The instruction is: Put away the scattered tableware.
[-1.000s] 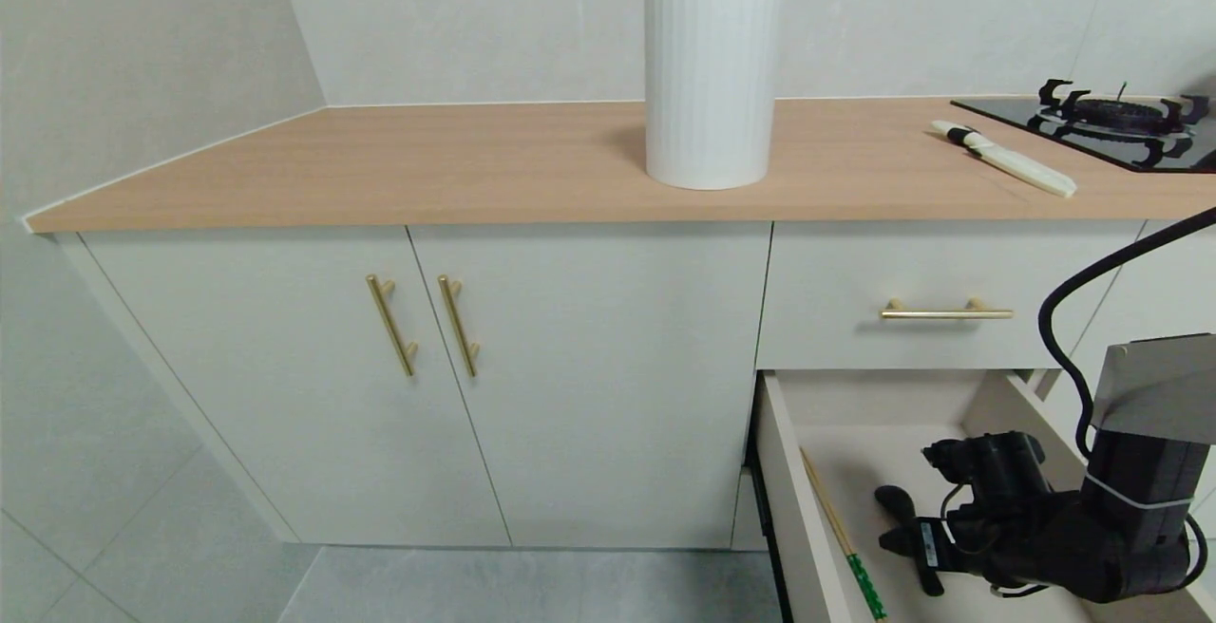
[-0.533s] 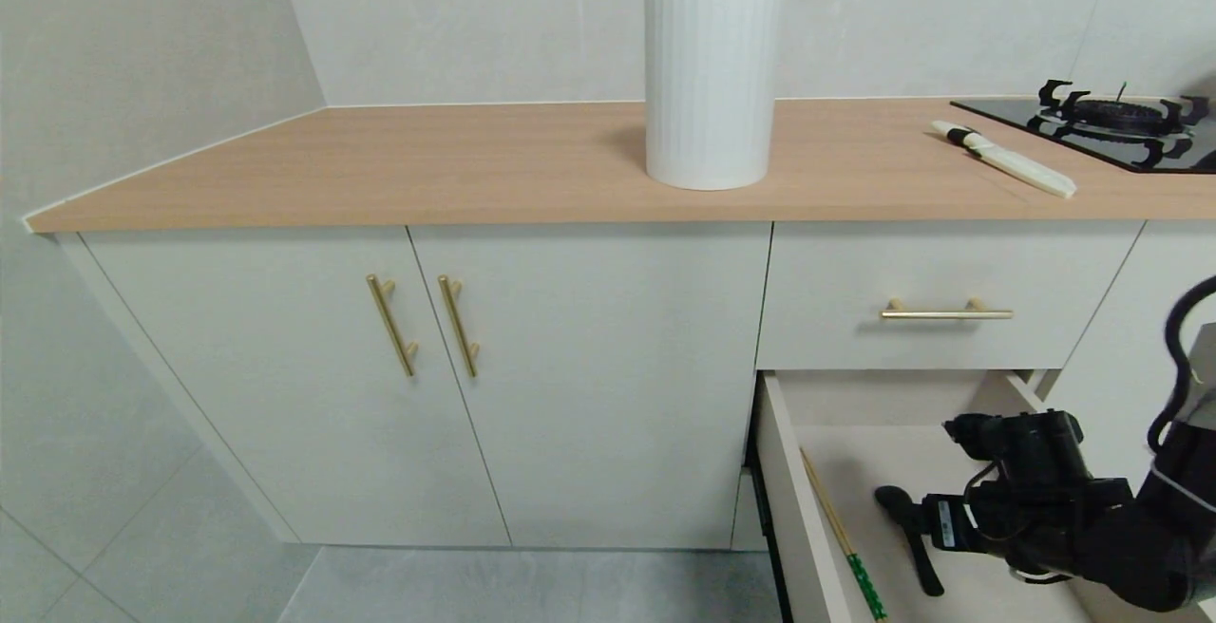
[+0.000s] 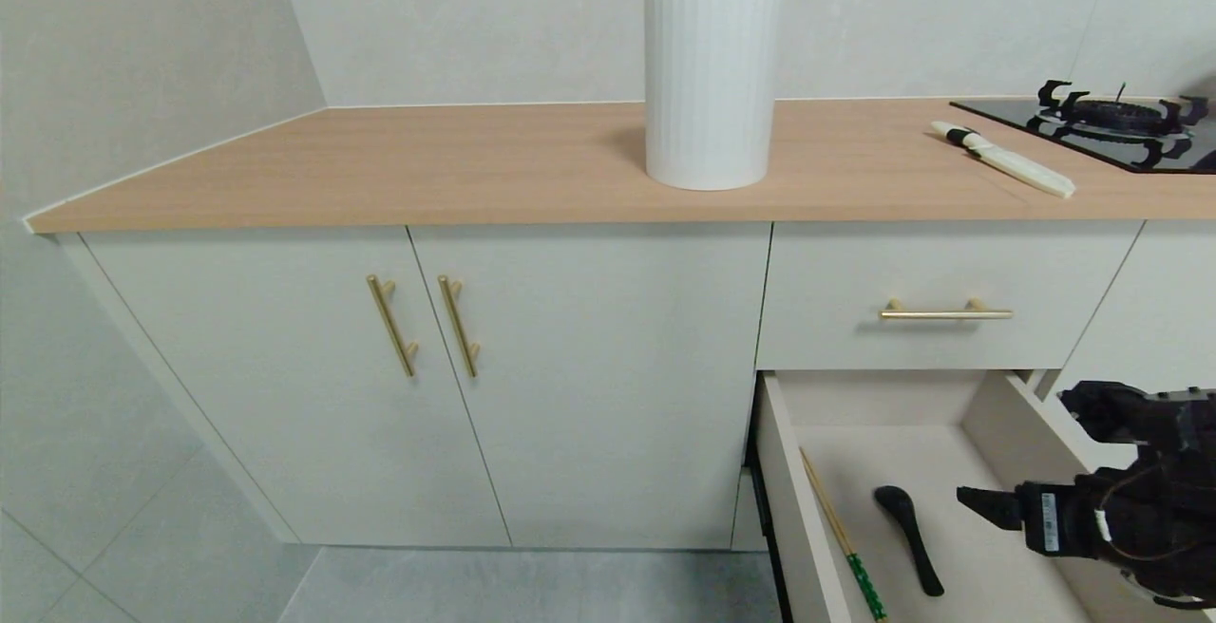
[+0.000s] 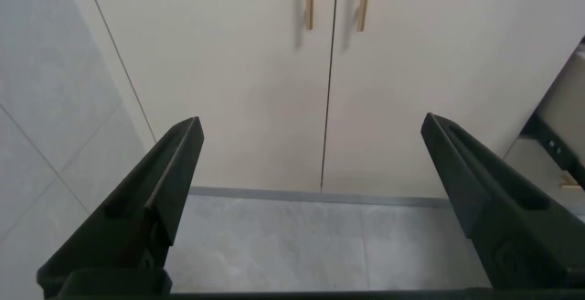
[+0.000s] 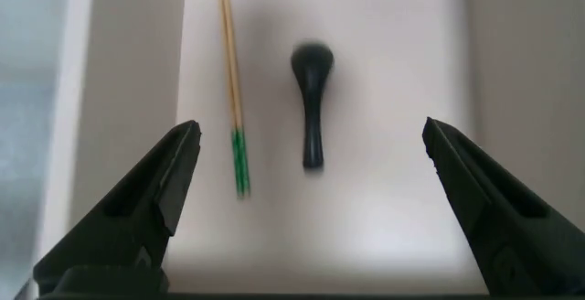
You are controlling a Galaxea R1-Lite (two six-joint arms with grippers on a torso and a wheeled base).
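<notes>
Kitchen unit, pale flat-front cabinets under a wood-grain countertop (image 3: 427,162). The lower drawer (image 3: 781,471) at the right end stands open.

Black spoon (image 3: 907,538) lies flat mid-floor of the drawer, rounded bowl toward the back edge, handle toward the front. It is matte, one piece and short-handled. Right gripper (image 5: 311,133) hangs over the drawer with its fingers spread wide. The spoon sits below and between them, untouched; from the head view it lies just off the gripper's left side.

Chopsticks (image 3: 841,533) – a pale wooden pair with green ends toward the front – lie along the drawer's left edge, beside the spoon and apart from it.

On the countertop a white ribbed cylinder (image 3: 712,82) stands upright near the front edge – a white rolled bundle lies toward the right end.

Left gripper (image 4: 311,126) is spread and empty, facing the cabinet doors (image 4: 393,80).
</notes>
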